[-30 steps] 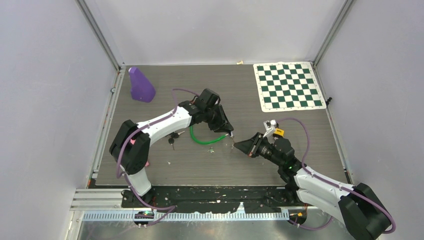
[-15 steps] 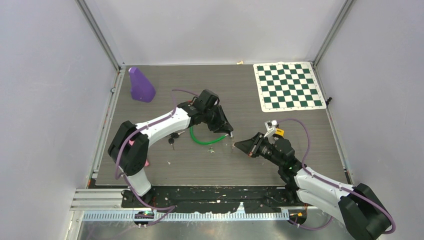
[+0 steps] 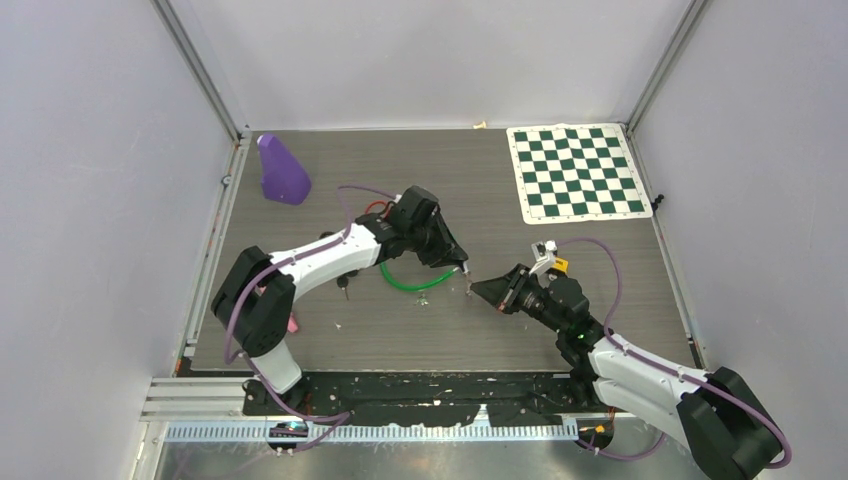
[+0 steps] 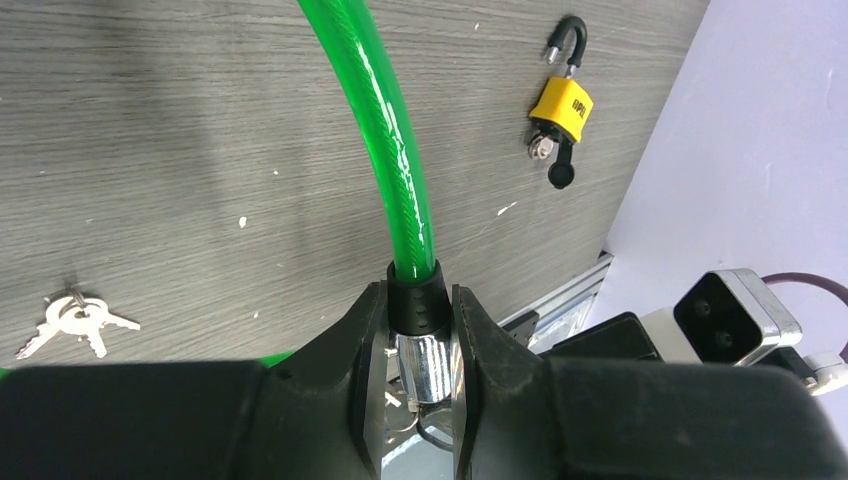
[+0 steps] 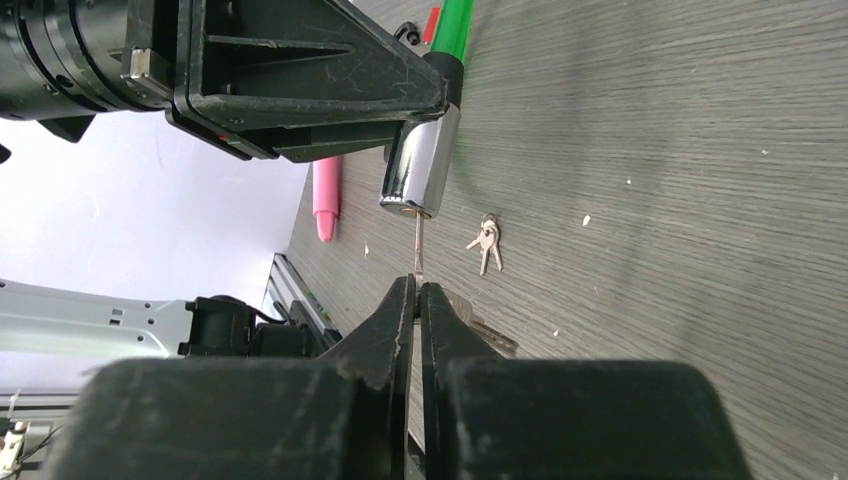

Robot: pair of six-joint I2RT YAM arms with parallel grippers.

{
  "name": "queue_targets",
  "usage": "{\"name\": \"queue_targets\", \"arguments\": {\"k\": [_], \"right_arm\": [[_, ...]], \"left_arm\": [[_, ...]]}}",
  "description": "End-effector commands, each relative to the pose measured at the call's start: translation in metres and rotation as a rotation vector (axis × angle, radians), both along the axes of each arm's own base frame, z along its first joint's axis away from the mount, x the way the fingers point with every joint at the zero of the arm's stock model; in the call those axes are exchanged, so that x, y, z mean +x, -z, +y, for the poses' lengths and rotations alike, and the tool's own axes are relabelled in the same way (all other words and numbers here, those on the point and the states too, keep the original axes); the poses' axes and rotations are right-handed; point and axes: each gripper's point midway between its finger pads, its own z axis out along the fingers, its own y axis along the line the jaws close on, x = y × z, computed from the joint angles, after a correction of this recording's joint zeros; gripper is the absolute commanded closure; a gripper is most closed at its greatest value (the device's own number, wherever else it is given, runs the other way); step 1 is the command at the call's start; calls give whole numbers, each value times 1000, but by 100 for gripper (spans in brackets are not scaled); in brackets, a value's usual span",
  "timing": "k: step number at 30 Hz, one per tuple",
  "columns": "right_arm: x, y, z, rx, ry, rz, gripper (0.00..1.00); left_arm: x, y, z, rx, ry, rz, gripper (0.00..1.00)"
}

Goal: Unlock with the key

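Right gripper [image 5: 416,285], bottom centre of the right wrist view, was clamped on the key [image 5: 417,245]; the blade stuck up out of the fingertips. Key tip sat at the end face of the lock barrel [image 5: 420,165], lined up with the keyhole. I couldn't tell whether it was just touching or a bit inside; most of the blade was exposed, so I'd call it not seated. Left gripper [image 4: 418,300], centre bottom of the left wrist view, was clenched on the barrel at its black collar and held it off the table [image 3: 500,330], presenting the keyhole end to the key. Green cable [image 4: 385,130] ran from the collar up toward the top of that frame. In the top view the two grippers met mid-table, nose to nose. Status, as I read it: key grasped, barrel grasped, alignment about done. Left to do: push the key fully home, turn it, pull the lock apart. Spare keys [image 4: 72,322] lay loose on the table at lower left, and a yellow padlock [image 4: 563,110] at upper right.
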Motion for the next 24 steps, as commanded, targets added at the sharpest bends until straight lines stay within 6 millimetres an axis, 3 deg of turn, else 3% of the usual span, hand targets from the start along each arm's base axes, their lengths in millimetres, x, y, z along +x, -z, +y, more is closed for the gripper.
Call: {"name": "queue_targets", "arguments": {"k": [1, 13, 24], "right_arm": [[18, -25, -5, 32, 73, -100, 95], [23, -40, -1, 7, 58, -178, 95], [30, -68, -1, -19, 54, -263, 95]], "left_arm": [[-10, -42, -21, -135, 19, -54, 100], [-26, -48, -31, -125, 69, -122, 100], [-29, -64, -16, -115, 84, -217, 100]]}}
